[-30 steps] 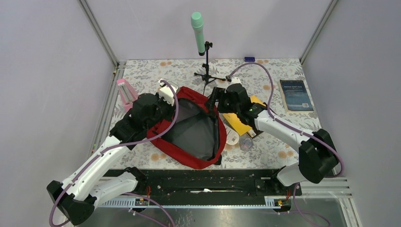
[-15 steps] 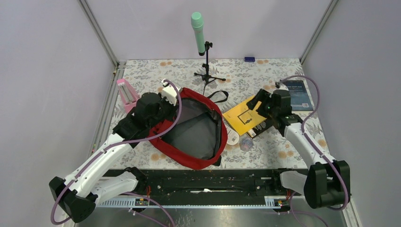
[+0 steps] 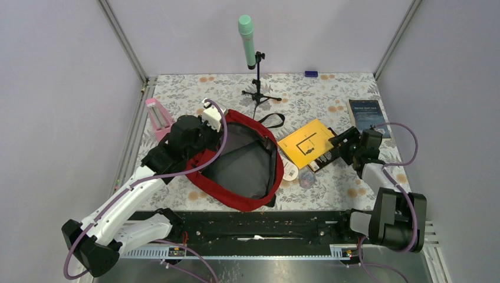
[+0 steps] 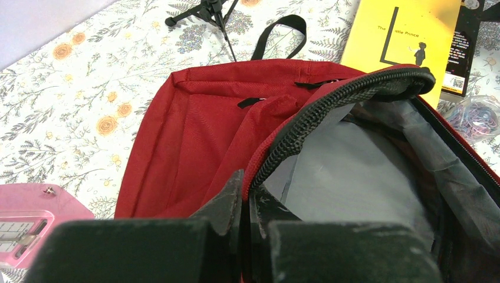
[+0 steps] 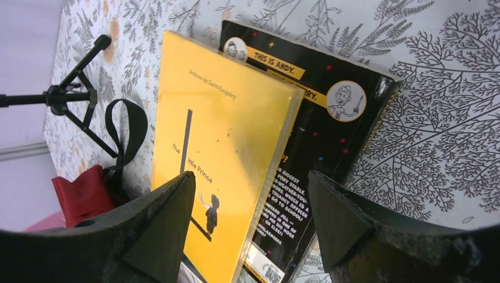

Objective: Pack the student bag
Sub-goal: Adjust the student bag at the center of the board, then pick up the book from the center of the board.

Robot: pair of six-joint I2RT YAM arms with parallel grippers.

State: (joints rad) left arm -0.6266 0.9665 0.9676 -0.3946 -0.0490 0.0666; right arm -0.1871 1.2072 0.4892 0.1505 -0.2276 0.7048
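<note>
Red student bag (image 3: 244,165) lies at nine o'clock from my right claw (image 5: 247,183), its zipper rim pinched tight in my left claw (image 4: 246,188). Right claw, jaws wide and empty, faces the yellow book (image 5: 218,165) just ahead. Its long axis runs eight-to-two, and my right arm is nearer.

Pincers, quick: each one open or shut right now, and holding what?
Left pincer: shut on the student bag, at its zippered rim.
Right pincer: open, holding nothing.
</note>
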